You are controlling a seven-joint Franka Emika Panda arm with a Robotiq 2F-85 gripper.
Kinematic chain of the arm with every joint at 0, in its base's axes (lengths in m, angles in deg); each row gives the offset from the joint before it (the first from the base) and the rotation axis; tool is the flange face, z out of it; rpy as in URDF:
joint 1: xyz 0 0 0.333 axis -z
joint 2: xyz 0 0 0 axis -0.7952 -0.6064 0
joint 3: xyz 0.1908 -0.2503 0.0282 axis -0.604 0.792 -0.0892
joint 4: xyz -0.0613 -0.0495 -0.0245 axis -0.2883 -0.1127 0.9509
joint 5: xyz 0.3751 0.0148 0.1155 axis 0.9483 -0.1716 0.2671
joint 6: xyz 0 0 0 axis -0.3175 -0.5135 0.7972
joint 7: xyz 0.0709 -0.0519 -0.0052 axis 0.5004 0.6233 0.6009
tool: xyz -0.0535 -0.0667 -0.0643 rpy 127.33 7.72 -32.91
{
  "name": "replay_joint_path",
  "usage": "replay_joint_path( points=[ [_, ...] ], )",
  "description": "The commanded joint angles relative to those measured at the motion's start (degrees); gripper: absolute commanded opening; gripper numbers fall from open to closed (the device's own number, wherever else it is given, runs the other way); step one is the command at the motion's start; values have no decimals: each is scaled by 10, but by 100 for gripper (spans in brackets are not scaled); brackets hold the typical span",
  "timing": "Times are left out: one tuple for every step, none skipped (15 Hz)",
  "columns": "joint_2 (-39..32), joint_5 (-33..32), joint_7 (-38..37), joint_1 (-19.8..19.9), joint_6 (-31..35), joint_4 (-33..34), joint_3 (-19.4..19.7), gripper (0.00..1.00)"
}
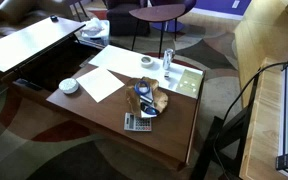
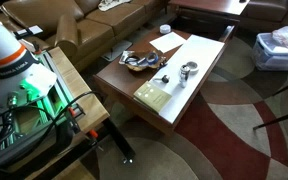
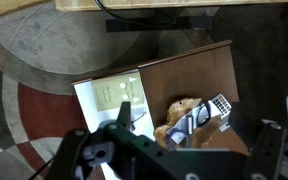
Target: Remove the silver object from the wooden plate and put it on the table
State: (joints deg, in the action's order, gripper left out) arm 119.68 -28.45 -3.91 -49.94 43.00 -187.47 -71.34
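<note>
The small wooden plate sits near the middle of the dark brown table, with the silver object on the white part beside it. In the opposite exterior view the silver object sits near the table's right edge. My gripper shows only in the wrist view. It is open and empty, high above the table. The plate and the silver object are in the wrist view. The gripper shows in neither exterior view.
On the table are a white bowl, white paper, a pale green book, a silver bottle, a wooden plate with a roll of blue tape and a calculator. A brown sofa and a round side table stand nearby.
</note>
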Motion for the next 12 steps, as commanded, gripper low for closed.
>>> replay_joint_path(
  points=[
    [0, -1, -1, -3, -1, 1, 2, 100],
    [0, -1, -1, -3, -1, 1, 2, 100],
    [0, -1, -1, -3, -1, 1, 2, 100],
    [0, -1, -1, -3, -1, 1, 2, 100],
    [0, -1, -1, -3, -1, 1, 2, 100],
    [-3, 2, -2, -5, 11, -1, 2, 100],
    [-4, 9, -3, -7, 23, -3, 3, 100],
    [-5, 14, 2, -11, 33, -5, 4, 100],
    [-8, 22, 6, -14, 46, -6, 6, 100],
    [-11, 31, 8, -19, 62, -9, 7, 100],
    [-16, 39, 8, -22, 81, -12, 7, 100],
    [-24, 51, 11, -27, 104, -16, 8, 100]
  ],
)
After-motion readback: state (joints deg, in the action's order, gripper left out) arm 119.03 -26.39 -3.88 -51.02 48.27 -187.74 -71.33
